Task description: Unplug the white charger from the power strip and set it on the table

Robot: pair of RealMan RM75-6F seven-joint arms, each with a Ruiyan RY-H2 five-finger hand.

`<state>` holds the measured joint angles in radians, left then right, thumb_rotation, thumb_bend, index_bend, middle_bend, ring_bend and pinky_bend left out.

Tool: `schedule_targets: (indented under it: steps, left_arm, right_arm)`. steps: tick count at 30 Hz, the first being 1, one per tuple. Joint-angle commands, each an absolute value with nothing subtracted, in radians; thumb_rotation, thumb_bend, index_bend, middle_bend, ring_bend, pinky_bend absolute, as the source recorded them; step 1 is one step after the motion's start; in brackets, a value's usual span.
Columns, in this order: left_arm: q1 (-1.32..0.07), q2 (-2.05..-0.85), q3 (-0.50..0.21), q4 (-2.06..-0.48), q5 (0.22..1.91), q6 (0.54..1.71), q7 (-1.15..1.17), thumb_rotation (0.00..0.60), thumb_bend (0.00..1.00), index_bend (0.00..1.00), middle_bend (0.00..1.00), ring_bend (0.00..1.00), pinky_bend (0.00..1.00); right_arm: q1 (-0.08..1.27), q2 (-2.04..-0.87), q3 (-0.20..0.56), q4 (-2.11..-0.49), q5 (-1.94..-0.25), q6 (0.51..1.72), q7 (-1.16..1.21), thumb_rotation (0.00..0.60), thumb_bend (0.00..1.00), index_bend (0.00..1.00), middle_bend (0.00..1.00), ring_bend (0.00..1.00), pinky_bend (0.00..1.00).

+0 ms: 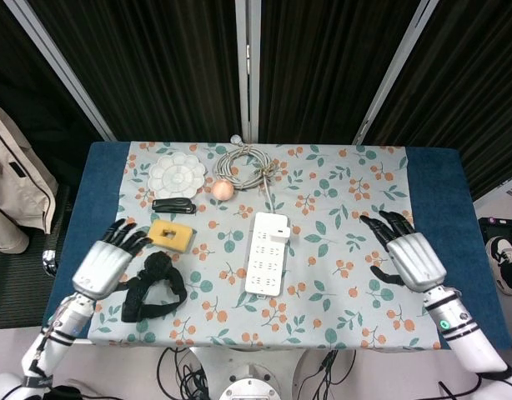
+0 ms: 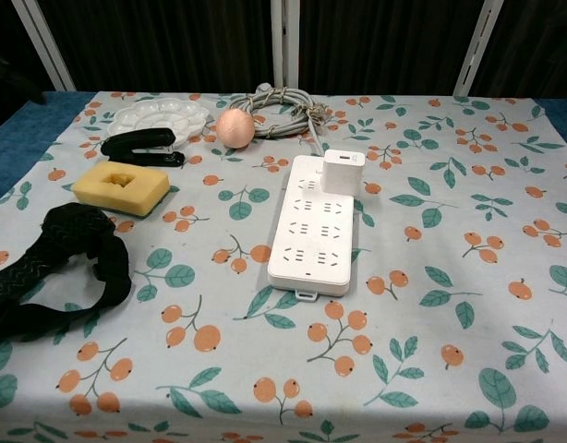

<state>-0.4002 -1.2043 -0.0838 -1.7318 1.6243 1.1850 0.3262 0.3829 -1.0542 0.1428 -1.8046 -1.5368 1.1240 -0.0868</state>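
The white charger (image 2: 343, 172) stands plugged into the far right corner of the white power strip (image 2: 311, 226), which lies lengthwise at the table's middle (image 1: 268, 252); in the head view the charger (image 1: 283, 232) shows as a small white block. My right hand (image 1: 410, 257) hovers over the cloth well right of the strip, fingers spread, holding nothing. My left hand (image 1: 107, 263) is over the left part of the table, fingers apart and empty, beside the black strap (image 1: 153, 286). Only my left hand's dark fingertips show in the chest view, at the upper left edge.
A yellow sponge (image 2: 121, 186), a black stapler (image 2: 141, 146), a white paint palette (image 2: 161, 116), a peach ball (image 2: 235, 127) and the strip's coiled grey cable (image 2: 283, 106) lie left and behind. The floral cloth (image 2: 450, 277) covers the table.
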Motion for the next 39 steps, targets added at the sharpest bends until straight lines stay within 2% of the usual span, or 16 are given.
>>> schedule_targets:
  steps: [1, 9, 16, 27, 39]
  left_arm:
    - [-0.518, -1.274, -0.090, -1.721, 1.684, 1.057, 0.310, 0.600, 0.16, 0.27, 0.25, 0.13, 0.13]
    - [-0.716, -1.467, -0.104, -1.576, 1.717, 0.870, 0.255, 0.600, 0.16, 0.27, 0.25, 0.13, 0.13]
    - [-0.814, -1.602, -0.110, -1.450, 1.707, 0.811, 0.213, 0.600, 0.16, 0.27, 0.25, 0.13, 0.13]
    - [-0.866, -1.730, -0.078, -1.308, 1.698, 0.837, 0.141, 0.600, 0.16, 0.27, 0.25, 0.16, 0.18]
    - [-0.864, -1.776, -0.031, -1.229, 1.694, 0.897, 0.084, 0.600, 0.16, 0.26, 0.25, 0.17, 0.18]
  right_arm:
    - [0.516, -1.098, 0.198, -1.810, -1.479, 0.976, -0.148, 0.600, 0.22, 0.03, 0.17, 0.05, 0.11]
    - [0.713, -1.268, 0.255, -1.690, -1.298, 0.793, -0.276, 0.600, 0.23, 0.03, 0.17, 0.06, 0.13]
    - [0.816, -1.394, 0.242, -1.577, -1.185, 0.734, -0.380, 0.600, 0.24, 0.03, 0.17, 0.06, 0.14]
    - [0.865, -1.530, 0.197, -1.424, -1.167, 0.745, -0.380, 0.600, 0.24, 0.03, 0.20, 0.07, 0.16]
    - [0.912, -1.639, 0.161, -1.275, -1.204, 0.738, -0.374, 0.600, 0.24, 0.07, 0.23, 0.11, 0.19]
